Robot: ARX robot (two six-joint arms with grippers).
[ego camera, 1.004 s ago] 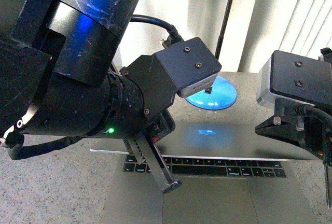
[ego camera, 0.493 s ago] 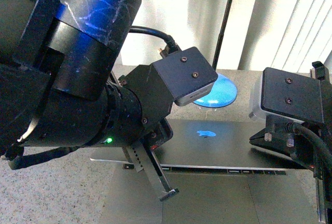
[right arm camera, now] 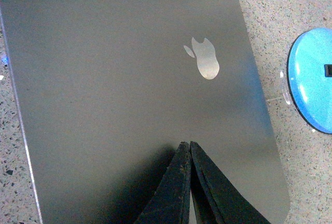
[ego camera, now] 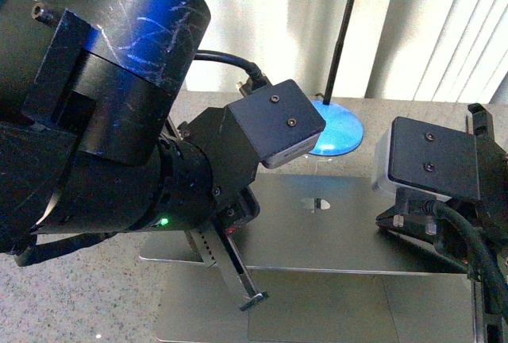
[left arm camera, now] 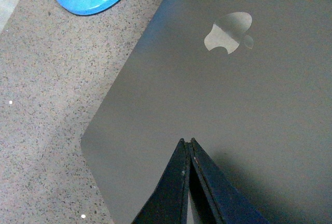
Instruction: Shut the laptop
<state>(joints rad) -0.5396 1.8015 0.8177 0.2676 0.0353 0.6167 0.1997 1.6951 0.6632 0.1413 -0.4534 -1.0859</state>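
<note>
The left gripper (left arm camera: 187, 142) has its two black jaws pressed flat together with nothing between them, and their joined tip appears to touch the outer face of the lid of the slim grey-silver metal laptop (ego camera: 333, 232). The right gripper (right arm camera: 185, 144) is the same: jaws fully together, empty, with the tip down on the same lid. Between the two tips lies the small shiny logo (left arm camera: 229, 32) at the lid's middle.

The lid is folded low over the base and hides the keys. The front strip of the base with the large trackpad (ego camera: 349, 307) shows beyond the lid's front edge.

The laptop sits on the speckled grey stone table (ego camera: 79, 295), towards the table's near edge. Just behind the laptop, by the far edge, a glossy round blue disc (ego camera: 341, 130) carries a thin black pole (ego camera: 343, 33).
</note>
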